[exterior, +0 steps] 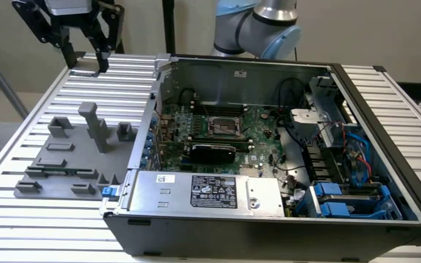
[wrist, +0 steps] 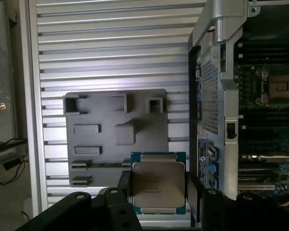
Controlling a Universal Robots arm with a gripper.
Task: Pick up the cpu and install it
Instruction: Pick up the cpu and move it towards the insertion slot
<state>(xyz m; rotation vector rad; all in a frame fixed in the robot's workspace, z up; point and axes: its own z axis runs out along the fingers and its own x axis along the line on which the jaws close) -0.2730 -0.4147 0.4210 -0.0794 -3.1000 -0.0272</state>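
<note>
CPU [wrist: 158, 185], a flat square chip with a silvery top and a thin green edge, sits clamped between the two dark fingers [wrist: 116, 204] of the gripper [wrist: 159, 195]. The jaws are closed in to just the chip's width, one pressing on each of two opposite sides. The chip lies level, with its metal face towards the wrist camera.

In the exterior view the gripper [exterior: 86, 61] hangs over the far part of the slatted metal table [exterior: 20, 131], on the exterior view's left, well apart from the open computer case [exterior: 269, 230]. Below it on the table lies a grey plastic fixture [exterior: 64, 164] with several recesses and upright posts. In the wrist view the chip is above that fixture's [wrist: 101, 120] edge and does not touch it.

The case lies on its side with the cover off. Inside is a green motherboard [exterior: 258, 139], and on it a dark square socket [exterior: 221, 127] with a metal frame, its tan centre open to view [wrist: 280, 88]. A silver power supply [exterior: 203, 192] with a black label fills the near part of the case. On the exterior view's right are blue brackets [exterior: 335, 200] and bundled cables.
</note>
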